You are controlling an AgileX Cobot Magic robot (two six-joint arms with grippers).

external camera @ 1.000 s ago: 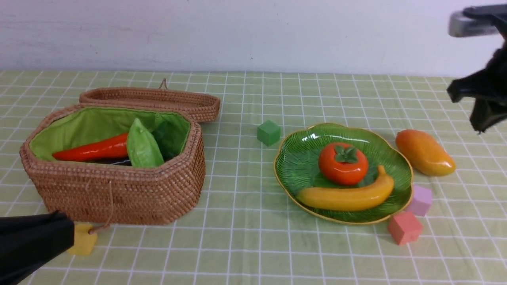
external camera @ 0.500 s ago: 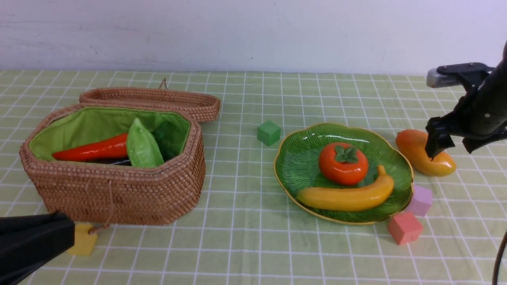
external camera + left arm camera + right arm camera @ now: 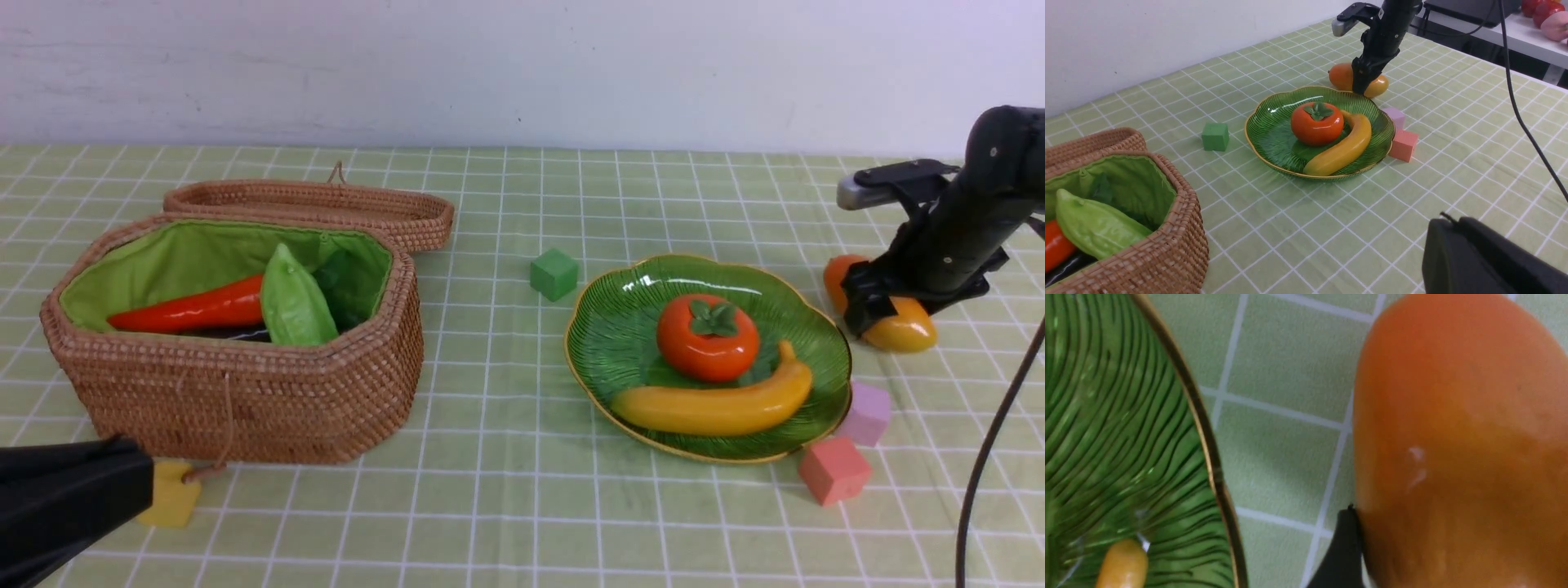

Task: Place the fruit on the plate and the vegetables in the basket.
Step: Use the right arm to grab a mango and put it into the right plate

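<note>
Mango (image 3: 898,331) on checked cloth beside plate (image 3: 604,343), right gripper (image 3: 886,306) lowered astride it.
Front: right arm angled down, jaws spread around the glossy oval mango; left gripper (image 3: 122,482) pressed shut near wicker basket (image 3: 245,392). Left wrist: persimmon (image 3: 1316,124) and banana (image 3: 1341,149) on ribbed glass. Right wrist: one fingertip (image 3: 1341,551) touching mango skin.

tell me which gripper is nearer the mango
Right. The right gripper is down over the mango, one finger against its side. The left gripper sits far across the table, in front of the basket.
</note>
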